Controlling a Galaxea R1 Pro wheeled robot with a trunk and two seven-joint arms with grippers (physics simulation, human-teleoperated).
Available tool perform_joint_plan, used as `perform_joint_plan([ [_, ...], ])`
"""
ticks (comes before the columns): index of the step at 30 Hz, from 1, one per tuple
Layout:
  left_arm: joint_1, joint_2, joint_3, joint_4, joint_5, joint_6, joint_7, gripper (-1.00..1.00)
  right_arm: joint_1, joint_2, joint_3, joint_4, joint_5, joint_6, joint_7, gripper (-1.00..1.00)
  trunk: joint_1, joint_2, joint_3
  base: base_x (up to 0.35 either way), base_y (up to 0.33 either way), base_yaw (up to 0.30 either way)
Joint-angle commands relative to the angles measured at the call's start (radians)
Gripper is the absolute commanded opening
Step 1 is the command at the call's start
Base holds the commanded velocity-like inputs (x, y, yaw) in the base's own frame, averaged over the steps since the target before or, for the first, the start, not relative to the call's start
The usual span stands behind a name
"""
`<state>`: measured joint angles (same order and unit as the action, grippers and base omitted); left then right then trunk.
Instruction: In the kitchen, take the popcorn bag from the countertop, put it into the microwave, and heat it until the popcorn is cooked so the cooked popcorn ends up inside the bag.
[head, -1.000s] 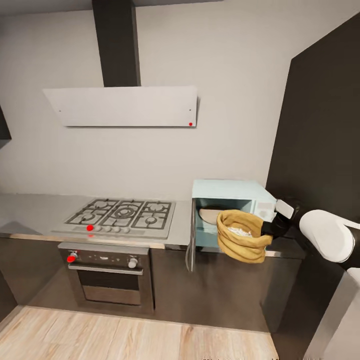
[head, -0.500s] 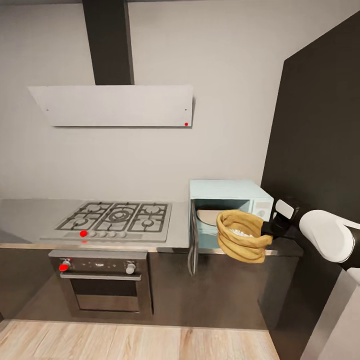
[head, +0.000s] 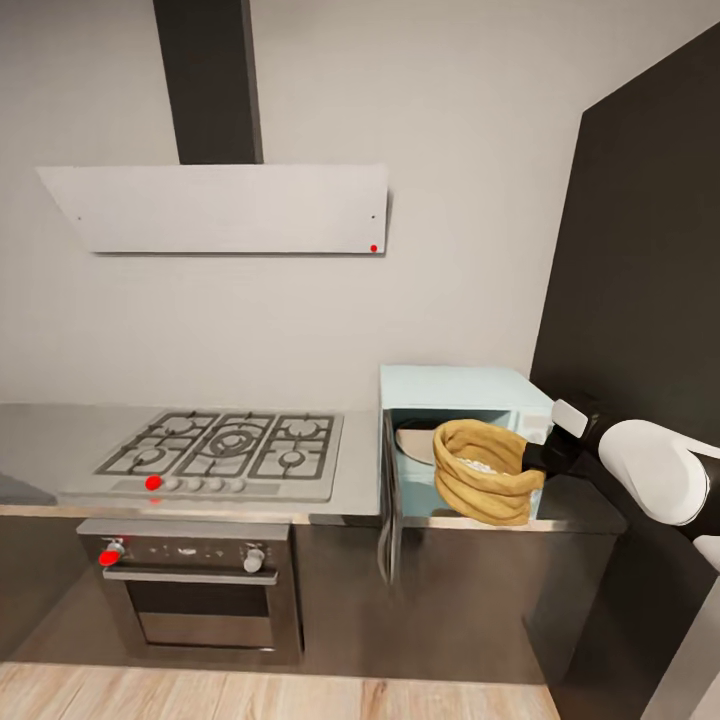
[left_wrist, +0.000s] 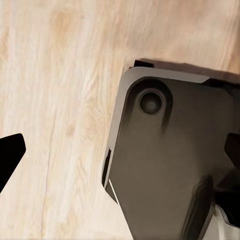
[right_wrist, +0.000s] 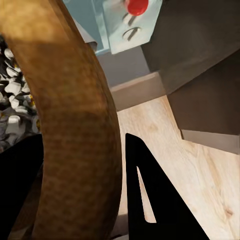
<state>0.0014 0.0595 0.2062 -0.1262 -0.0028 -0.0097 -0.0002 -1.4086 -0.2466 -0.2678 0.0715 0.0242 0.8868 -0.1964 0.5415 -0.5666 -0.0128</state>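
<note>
Holding the crumpled golden-tan paper popcorn bag (head: 485, 472) by its rolled rim, your right gripper (head: 548, 456) has its fingers (right_wrist: 150, 200) pinched across the bag wall, one inside the mouth and one outside, as the right wrist view shows. The bag hangs in the air in front of the open cavity of the small pale-blue microwave (head: 462, 432), mouth tilted up and toward the camera, with its lower folds level with the front edge of the grey glossy tabletop (head: 350, 470). The pale speckled popcorn filling (head: 480, 466) sits inside.

Judgement on handling: the bag looks light and soft. The paper wall will crease under a pinch and the bag may swing or sag from a single rim hold. The rim roll is the stiffest part and the right place to hold. Keep the mouth upward so nothing spills. The dark-glass microwave door (head: 388, 500) stands open on the left of the cavity, edge-on to the head camera; the bag is nearly as wide as the opening, so you should enter squarely.

Your left gripper: the left wrist view shows light wood floor (left_wrist: 60, 100) and the robot's dark base (left_wrist: 175, 160); I cannot tell its state.
</note>
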Motion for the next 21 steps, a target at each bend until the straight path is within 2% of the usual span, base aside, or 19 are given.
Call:
perform_joint_plan([
  [1, 0.0, -0.002, 0.003, -0.001, 0.0, -0.001, 0.0, 1.0, -0.002, 0.0, -0.01, 0.002, 0.002, 0.0, -0.007, -1.0, 0.001, -0.001, -0.001, 0.031, 0.0, 0.0],
  [5, 0.0, -0.006, 0.003, -0.001, 0.0, -0.001, 0.0, 1.0, -0.002, 0.0, -0.01, 0.002, 0.002, 0.0, -0.007, -1.0, 0.001, -0.001, -0.001, 0.009, 0.0, 0.0],
  [9, 0.0, -0.022, 0.005, -0.004, 0.0, -0.002, 0.001, 1.0, -0.002, 0.0, -0.01, 0.002, 0.002, 0.0, -0.006, -1.0, 0.001, -0.001, -0.001, 0.001, 0.0, 0.0],
  [21, 0.0, -0.024, 0.007, -0.004, 0.0, 0.004, 0.002, 1.0, -0.001, 0.0, -0.01, 0.002, 0.002, 0.0, -0.007, -1.0, 0.047, -0.085, -0.039, 0.008, 0.0, 0.0],
])
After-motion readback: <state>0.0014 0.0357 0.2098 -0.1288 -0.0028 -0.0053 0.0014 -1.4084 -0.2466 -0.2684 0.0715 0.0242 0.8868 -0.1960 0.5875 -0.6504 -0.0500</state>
